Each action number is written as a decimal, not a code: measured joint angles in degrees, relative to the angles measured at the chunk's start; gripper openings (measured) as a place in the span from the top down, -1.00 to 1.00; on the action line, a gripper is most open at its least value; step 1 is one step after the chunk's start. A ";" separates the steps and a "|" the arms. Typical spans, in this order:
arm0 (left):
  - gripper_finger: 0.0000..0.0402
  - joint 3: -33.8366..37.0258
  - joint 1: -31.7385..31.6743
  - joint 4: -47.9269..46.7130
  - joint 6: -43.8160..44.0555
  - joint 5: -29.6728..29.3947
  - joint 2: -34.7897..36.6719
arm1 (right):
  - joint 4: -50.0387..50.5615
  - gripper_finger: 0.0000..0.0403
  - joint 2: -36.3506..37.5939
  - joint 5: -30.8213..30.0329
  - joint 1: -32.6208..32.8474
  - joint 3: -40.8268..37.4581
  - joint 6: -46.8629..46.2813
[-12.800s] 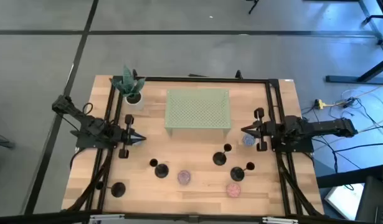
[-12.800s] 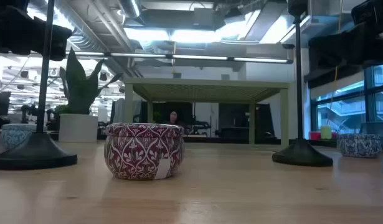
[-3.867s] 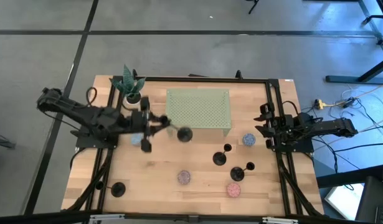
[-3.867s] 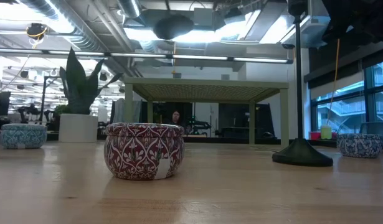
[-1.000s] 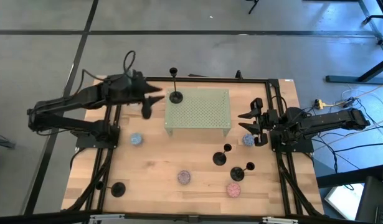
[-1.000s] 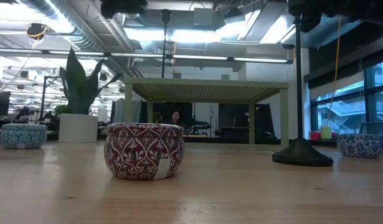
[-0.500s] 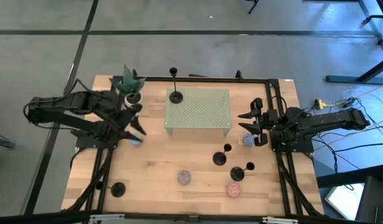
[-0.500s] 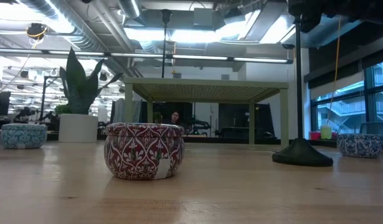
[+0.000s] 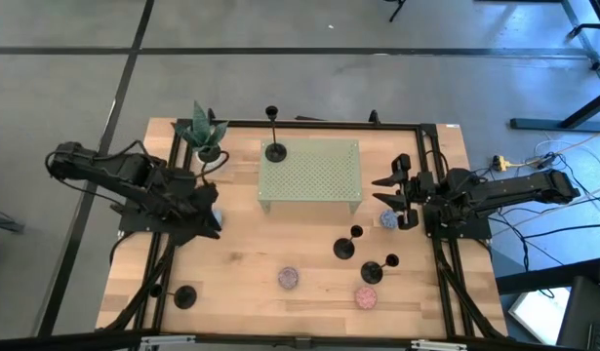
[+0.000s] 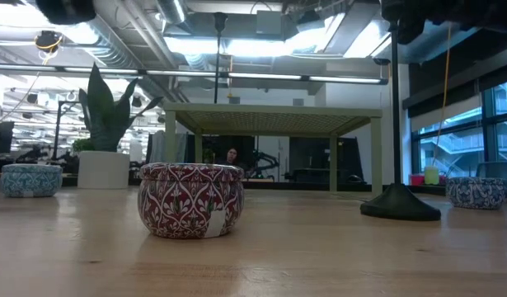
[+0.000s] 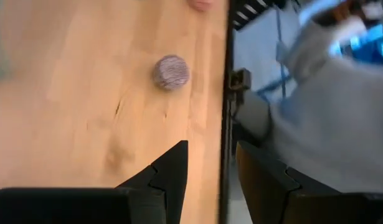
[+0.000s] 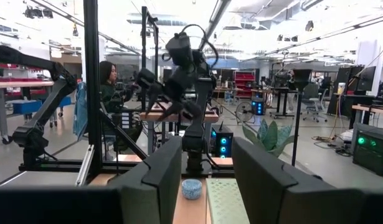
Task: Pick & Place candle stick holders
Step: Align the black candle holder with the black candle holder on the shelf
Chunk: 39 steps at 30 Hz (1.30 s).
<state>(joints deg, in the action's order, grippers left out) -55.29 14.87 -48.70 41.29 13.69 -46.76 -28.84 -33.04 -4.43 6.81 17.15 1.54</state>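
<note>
One black candle stick holder (image 9: 275, 150) stands by its disc base on the far left corner of the green perforated riser (image 9: 314, 175). Two more holders (image 9: 345, 247) (image 9: 375, 271) stand on the wood at the right. Another holder (image 9: 185, 296) stands at the near left corner. My left gripper (image 9: 210, 220) hangs open over the table's left side, above a blue puck (image 9: 216, 215); nothing is between its fingers (image 11: 172, 171). My right gripper (image 9: 382, 193) waits open at the right, above the table, nothing in it.
A pink puck (image 9: 289, 279), a red puck (image 9: 366, 296) and a blue one (image 9: 389, 220) lie among the holders. A potted plant (image 9: 204, 136) stands at the far left corner. The low view shows a patterned tin (image 10: 191, 211) close up. A black frame (image 9: 431, 156) rims the table.
My left gripper has swung from beside the riser's far left corner toward the table's near and left edges, sinking and turning as it went, and now hangs over the blue puck. The holder on the riser has stayed upright where it stood.
</note>
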 joint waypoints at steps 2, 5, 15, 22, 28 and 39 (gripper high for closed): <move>0.35 0.01 0.22 -0.01 7.26 0.43 -0.70 | -0.04 0.28 0.00 0.02 0.00 0.00 0.00; 0.35 0.01 0.22 0.00 18.53 2.87 -1.67 | -0.09 0.28 0.00 0.00 0.00 0.00 0.16; 0.38 -1.90 3.45 -0.86 35.12 9.49 -3.80 | -2.34 0.28 0.02 0.00 0.00 0.00 0.39; 0.52 -6.80 7.27 -1.47 37.62 5.50 -4.00 | -3.12 0.28 0.04 0.00 0.00 0.00 0.41; 0.65 -12.89 11.02 -5.50 40.06 -0.17 -4.66 | -3.08 0.28 0.04 0.00 0.00 0.00 0.37; 0.83 -13.90 21.91 -12.84 55.20 -2.21 -7.87 | -1.67 0.28 0.04 0.00 0.00 0.00 0.22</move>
<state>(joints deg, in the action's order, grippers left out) -69.19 36.77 -61.54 96.50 11.48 -54.63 -30.51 -33.00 -4.43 6.81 17.15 1.76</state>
